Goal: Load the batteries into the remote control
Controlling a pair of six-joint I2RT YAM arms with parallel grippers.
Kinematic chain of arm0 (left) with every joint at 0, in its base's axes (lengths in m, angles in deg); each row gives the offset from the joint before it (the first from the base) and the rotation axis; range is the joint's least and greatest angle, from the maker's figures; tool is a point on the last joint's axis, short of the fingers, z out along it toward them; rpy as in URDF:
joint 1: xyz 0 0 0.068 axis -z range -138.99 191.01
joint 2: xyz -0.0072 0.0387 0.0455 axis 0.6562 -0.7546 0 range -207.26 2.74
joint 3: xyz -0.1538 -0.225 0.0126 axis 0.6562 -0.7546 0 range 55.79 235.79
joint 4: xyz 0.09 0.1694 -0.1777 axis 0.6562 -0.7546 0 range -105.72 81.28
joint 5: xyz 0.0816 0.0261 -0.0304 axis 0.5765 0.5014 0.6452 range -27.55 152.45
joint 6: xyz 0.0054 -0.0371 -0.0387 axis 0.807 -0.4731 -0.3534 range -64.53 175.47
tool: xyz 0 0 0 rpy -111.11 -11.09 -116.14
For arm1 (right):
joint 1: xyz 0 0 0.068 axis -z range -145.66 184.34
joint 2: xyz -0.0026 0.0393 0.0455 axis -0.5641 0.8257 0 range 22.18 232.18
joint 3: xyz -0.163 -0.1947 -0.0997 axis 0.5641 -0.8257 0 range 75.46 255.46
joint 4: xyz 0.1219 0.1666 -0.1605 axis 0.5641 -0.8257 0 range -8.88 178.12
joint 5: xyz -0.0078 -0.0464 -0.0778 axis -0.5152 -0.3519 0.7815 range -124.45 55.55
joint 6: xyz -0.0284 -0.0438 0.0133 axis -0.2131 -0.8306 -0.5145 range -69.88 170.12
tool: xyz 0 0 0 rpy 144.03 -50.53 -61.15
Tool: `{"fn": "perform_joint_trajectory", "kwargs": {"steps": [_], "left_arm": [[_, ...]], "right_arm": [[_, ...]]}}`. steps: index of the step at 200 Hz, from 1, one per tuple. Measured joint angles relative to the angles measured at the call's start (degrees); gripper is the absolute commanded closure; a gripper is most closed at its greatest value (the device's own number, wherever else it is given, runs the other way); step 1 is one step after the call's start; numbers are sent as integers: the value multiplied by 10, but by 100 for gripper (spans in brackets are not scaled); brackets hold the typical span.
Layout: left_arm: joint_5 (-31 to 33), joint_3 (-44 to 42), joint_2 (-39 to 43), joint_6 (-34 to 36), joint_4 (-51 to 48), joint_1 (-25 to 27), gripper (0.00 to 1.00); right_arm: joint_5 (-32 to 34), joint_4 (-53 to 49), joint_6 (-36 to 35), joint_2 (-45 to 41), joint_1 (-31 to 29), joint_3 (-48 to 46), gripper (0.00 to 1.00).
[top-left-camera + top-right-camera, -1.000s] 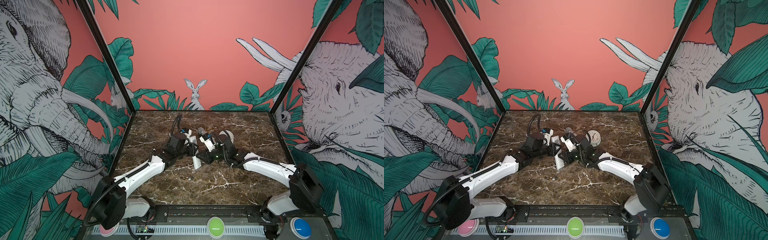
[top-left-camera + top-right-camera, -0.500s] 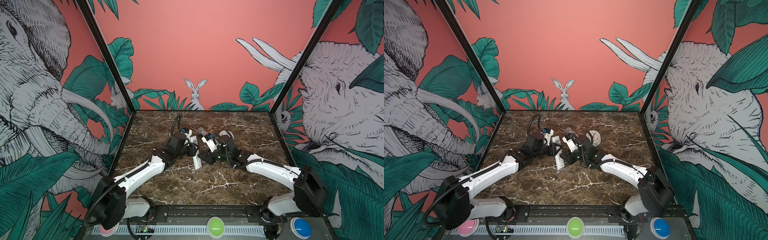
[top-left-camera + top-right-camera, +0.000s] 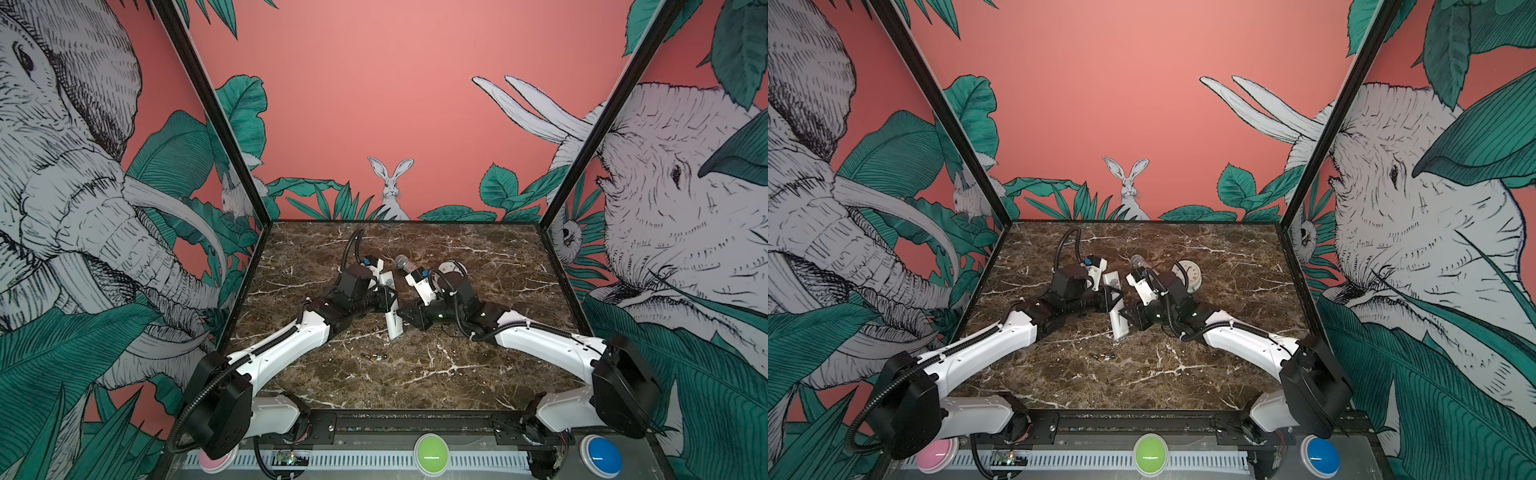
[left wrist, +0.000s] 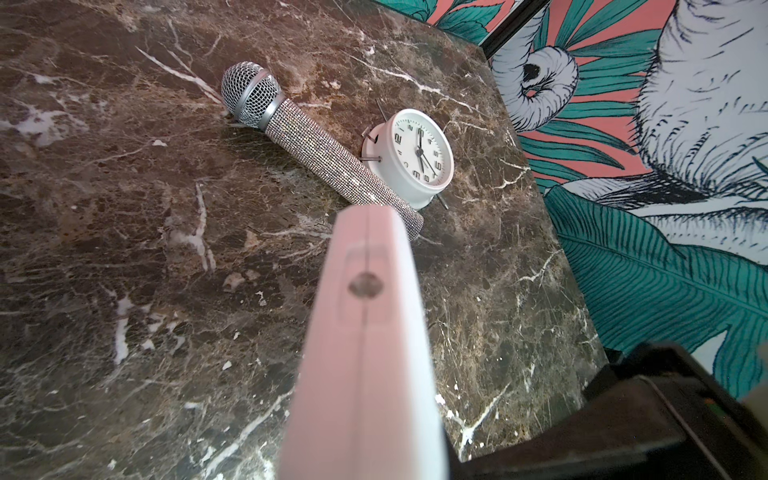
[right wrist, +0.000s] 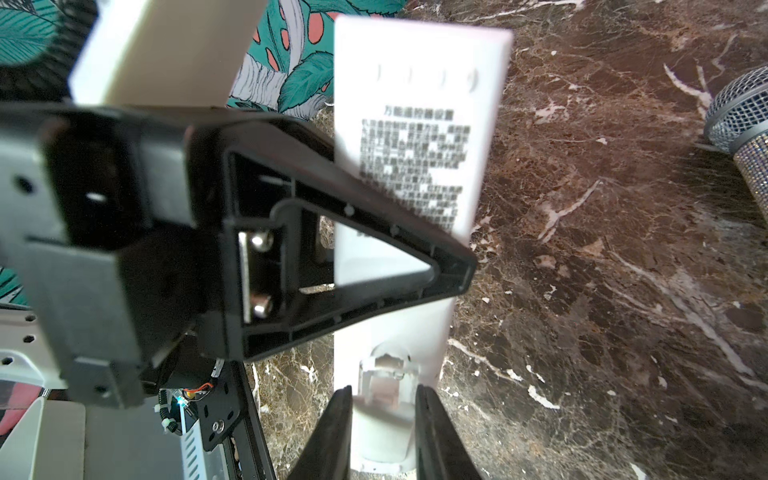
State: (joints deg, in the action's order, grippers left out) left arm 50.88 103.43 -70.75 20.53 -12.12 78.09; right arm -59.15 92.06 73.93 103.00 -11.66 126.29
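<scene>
Since 1 second ago, the right arm's black base joint has swung a little outward to the right in both top views. The left arm, the remote control and the loose items on the table have stayed where they were.

2 white robot arms reach in from the front edge of a dark brown marble table and meet near its middle. The left gripper is clamped on the remote control, a slim white bar held at a slant with its back facing up and its front end lower. I cannot tell whether that lower end touches the table.

In the right wrist view, the back of the remote carries a block of small black printed text. 1 black triangular finger of the left gripper crosses it. Near the end of the remote is a recess that looks like an open battery bay. The right gripper has its 2 black fingers slightly apart, 1 on each side of that end. I cannot tell whether they press on it.

The batteries, tiny dark cylinders with gold ends, lie on the table just in front of the remote's lower end, apart from both grippers.

Behind the arms lies a microphone with a silver mesh head and a glittery handle. A round white clock stands just beside the handle.
</scene>
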Motion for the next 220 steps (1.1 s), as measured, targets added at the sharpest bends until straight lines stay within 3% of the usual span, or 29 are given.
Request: {"fn": "perform_joint_trajectory", "kwargs": {"steps": [220], "left_arm": [[-3,-1,0,0,1,0,100]], "right_arm": [[-4,7,6,10,0,-1,68]]}}
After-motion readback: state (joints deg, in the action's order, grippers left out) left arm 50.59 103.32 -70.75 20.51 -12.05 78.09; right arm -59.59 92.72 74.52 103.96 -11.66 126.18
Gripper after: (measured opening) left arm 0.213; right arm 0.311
